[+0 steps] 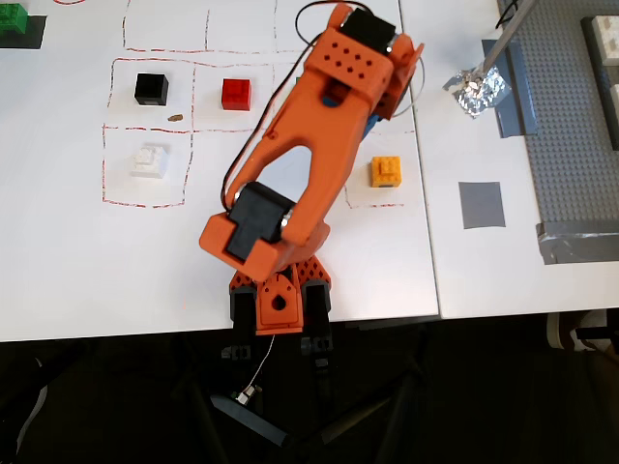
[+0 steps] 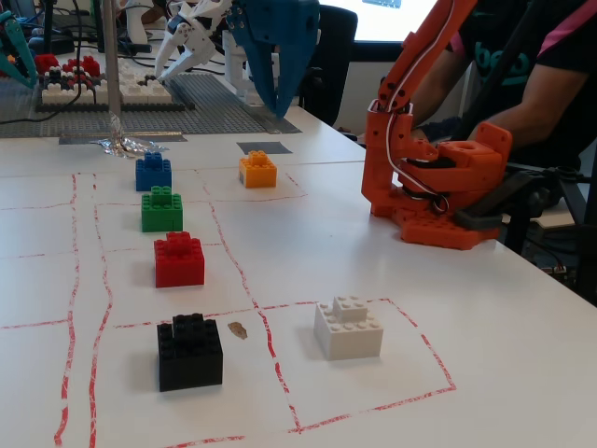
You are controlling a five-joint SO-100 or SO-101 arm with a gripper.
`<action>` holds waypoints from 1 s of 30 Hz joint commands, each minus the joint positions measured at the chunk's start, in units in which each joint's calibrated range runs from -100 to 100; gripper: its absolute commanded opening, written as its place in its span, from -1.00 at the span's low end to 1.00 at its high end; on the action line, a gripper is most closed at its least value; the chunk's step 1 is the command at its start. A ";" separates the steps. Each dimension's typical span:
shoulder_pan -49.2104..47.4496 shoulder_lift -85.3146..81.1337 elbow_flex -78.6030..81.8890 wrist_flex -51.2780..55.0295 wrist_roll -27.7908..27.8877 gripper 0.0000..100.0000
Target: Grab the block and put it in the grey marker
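Tabletop [image 2: 485,308]: white, marked with red lines.
Small orange-yellow studded block [image 2: 257,170]: resting apart from flat grey square marker [image 2: 263,147].
Tool [image 2: 277,93]: raised, blue fingers; grip state cannot be told.

Six small blocks (one each): orange [image 2: 257,169], blue [image 2: 153,173], green [image 2: 162,208], red [image 2: 179,259], black [image 2: 189,351], white [image 2: 348,327].

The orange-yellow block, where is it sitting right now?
In the overhead view the block sits on the white table, right of the arm and left of the grey marker. In the fixed view it lies right of the blue cube.
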 commanded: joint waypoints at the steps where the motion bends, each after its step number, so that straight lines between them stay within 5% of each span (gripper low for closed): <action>1: 3.22 -0.41 -8.55 1.66 0.83 -1.00; 12: 11.95 8.37 -13.72 5.74 -2.34 -0.97; 24: 13.98 15.53 -15.44 8.19 -7.52 -0.28; 30: 11.95 20.52 -16.35 7.95 -10.84 -0.15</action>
